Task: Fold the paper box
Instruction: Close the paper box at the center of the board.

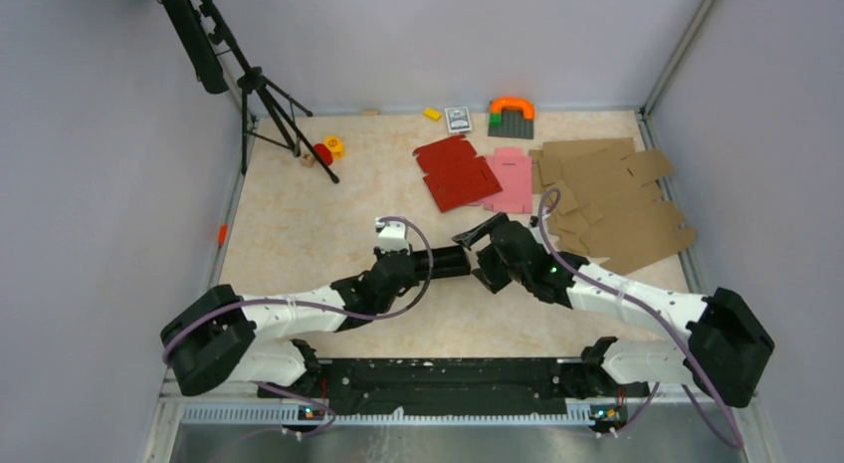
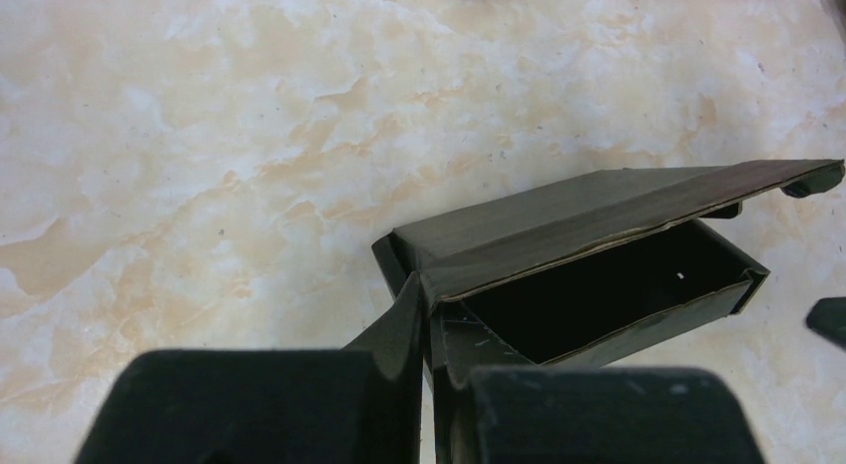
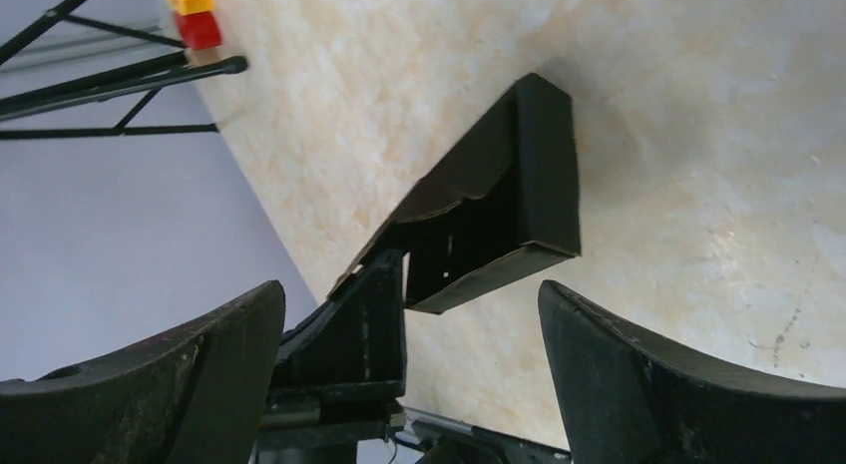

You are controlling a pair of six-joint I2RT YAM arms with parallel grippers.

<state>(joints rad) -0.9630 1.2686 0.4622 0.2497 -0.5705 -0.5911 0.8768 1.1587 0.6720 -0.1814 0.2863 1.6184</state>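
Observation:
The black paper box (image 1: 482,228) is partly folded, its lid flap (image 2: 619,200) standing open over a dark hollow (image 2: 609,294). My left gripper (image 2: 429,384) is shut on the wall at the box's near corner and holds it just above the table. In the top view the left gripper (image 1: 460,261) reaches in from the left. My right gripper (image 1: 498,269) is close to the right of the box, its jaws wide open with nothing between them. In the right wrist view the right gripper (image 3: 409,292) frames the box (image 3: 539,175) and the left fingers (image 3: 369,324).
A red blank (image 1: 456,172), a pink blank (image 1: 511,179) and several brown cardboard blanks (image 1: 612,199) lie at the back right. A tripod (image 1: 264,95) stands at the back left beside small toys (image 1: 328,149). An orange-and-green block (image 1: 511,115) is by the back wall.

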